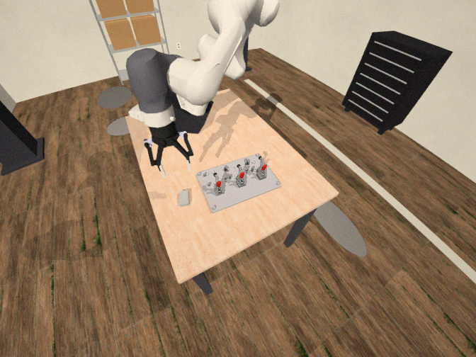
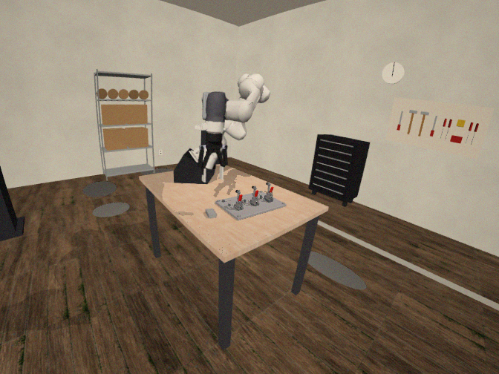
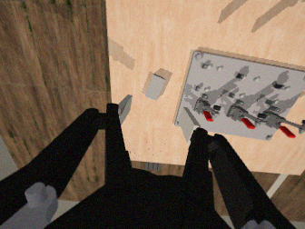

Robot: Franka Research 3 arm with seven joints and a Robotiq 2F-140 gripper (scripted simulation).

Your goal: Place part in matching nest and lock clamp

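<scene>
My hand hangs half apart, holding nothing, above the table; best to centre over the part, square its long sides, then descend straight.

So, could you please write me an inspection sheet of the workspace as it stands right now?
Surface: wooden table on dark legs.
Job's things: grey part lies flat beside the fixture plate, outside every nest; three clamps with red handles on the plate.
Clutter: nothing seen on the table.
Hand: hand hangs above the table, up and away from the part, fingers apart, holding nothing.
Cables: nothing seen.
Surroundings: shelf rack with boxes, black drawer cabinet, tool board, wall clock.
</scene>
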